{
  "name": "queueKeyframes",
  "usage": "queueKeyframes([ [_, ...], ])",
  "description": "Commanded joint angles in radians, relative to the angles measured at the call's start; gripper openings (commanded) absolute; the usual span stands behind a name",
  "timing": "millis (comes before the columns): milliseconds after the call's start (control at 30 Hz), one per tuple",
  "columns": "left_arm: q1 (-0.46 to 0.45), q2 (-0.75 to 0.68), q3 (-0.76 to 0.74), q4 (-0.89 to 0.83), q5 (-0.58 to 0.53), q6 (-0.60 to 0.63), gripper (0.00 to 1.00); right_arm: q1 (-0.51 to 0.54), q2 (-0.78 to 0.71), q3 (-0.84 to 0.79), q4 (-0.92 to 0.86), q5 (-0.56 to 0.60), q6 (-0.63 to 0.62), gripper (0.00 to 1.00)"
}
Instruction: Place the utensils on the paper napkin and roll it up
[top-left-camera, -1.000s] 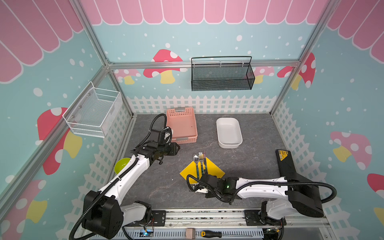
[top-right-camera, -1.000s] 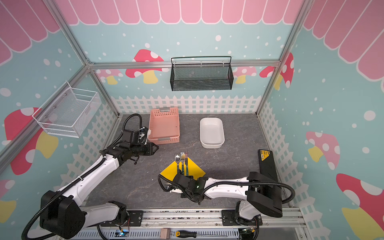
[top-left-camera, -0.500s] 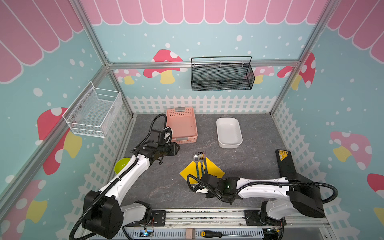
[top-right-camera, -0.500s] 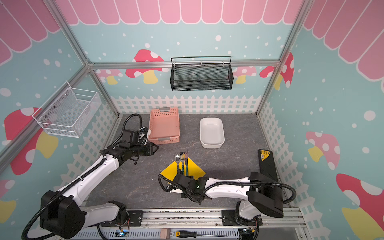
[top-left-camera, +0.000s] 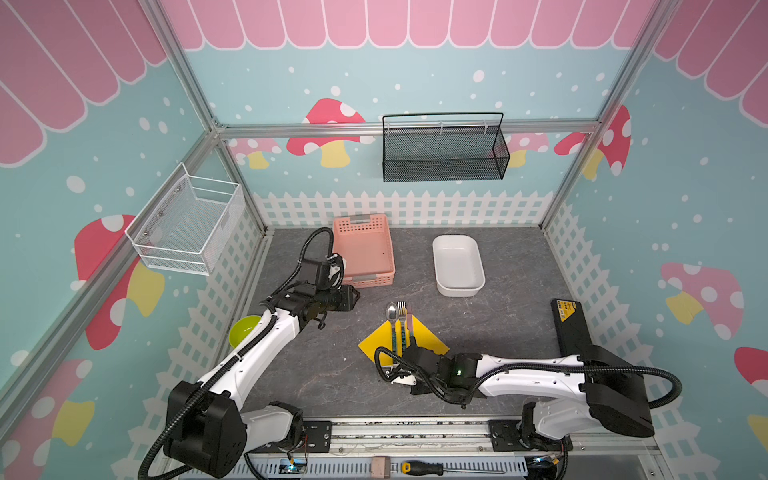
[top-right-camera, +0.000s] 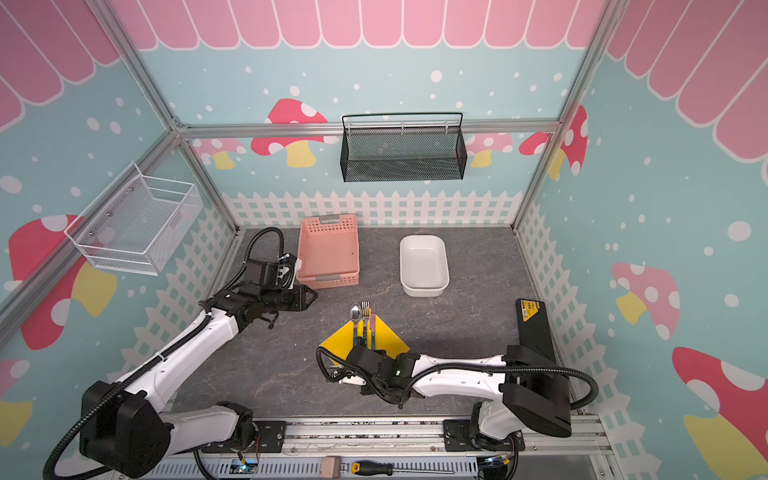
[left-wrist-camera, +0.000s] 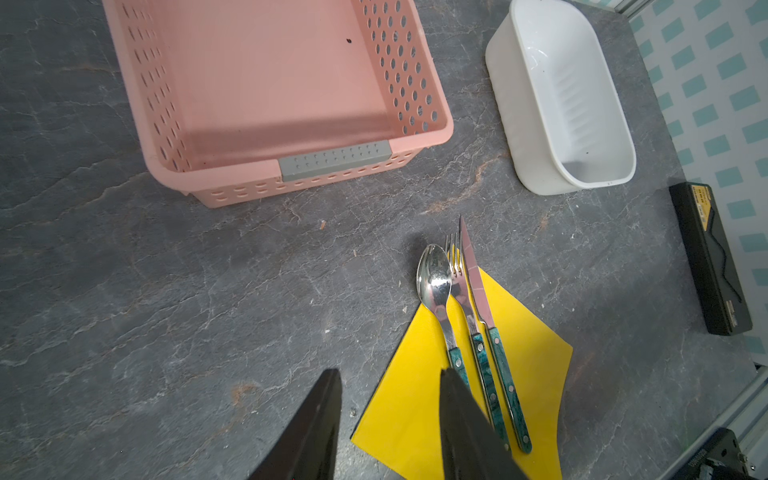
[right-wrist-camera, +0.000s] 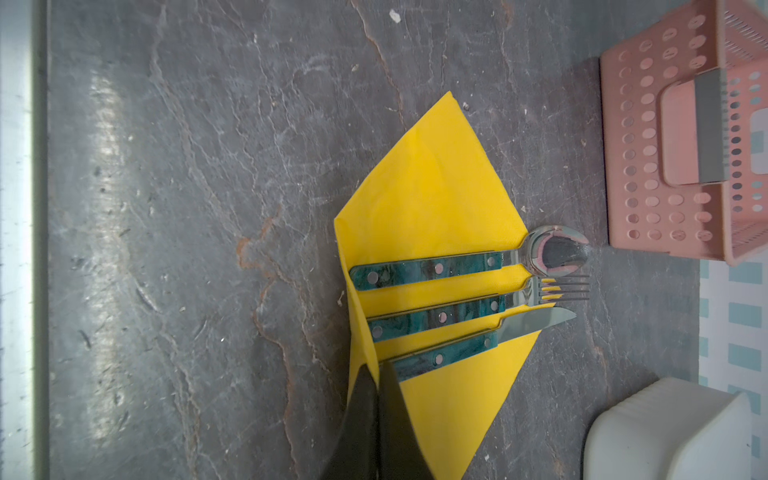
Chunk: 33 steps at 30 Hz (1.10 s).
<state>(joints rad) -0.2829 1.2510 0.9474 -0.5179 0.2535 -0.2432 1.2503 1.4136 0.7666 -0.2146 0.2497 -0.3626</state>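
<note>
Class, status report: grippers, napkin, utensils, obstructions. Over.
Right gripper shut on paper napkin edge. Left gripper open, empty. Utensils on it, not yet rolled. Nothing blocking.

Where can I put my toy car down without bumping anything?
Bare table between the napkin and the left arm; also between the tub and the black case. Crowded at the napkin: utensils and the right fingers gripping its edge.
</note>
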Motion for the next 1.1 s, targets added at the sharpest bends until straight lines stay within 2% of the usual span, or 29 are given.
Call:
queueKeyframes([
  [0,-0.001,-0.001,0.013,0.01,-0.008,0.003,0.41,0.0,-0.026,0.027,-0.014,-0.027,-0.011,0.0],
  [133,0.001,-0.001,0.013,0.01,-0.007,0.002,0.41,0.0,-0.02,0.028,-0.015,-0.037,-0.009,0.0],
  [333,-0.001,0.004,0.011,0.012,0.003,-0.002,0.41,-0.008,0.021,0.026,0.016,0.028,-0.032,0.0],
  [533,-0.013,0.004,-0.003,0.012,0.016,-0.021,0.41,-0.044,0.059,0.037,0.074,0.016,-0.05,0.0],
  [900,-0.161,-0.017,-0.184,0.121,0.095,-0.216,0.34,-0.099,0.124,0.043,0.147,-0.01,-0.091,0.0],
  [1067,-0.2,0.011,-0.254,0.163,0.152,-0.266,0.3,-0.126,0.14,0.038,0.172,-0.019,-0.104,0.0],
])
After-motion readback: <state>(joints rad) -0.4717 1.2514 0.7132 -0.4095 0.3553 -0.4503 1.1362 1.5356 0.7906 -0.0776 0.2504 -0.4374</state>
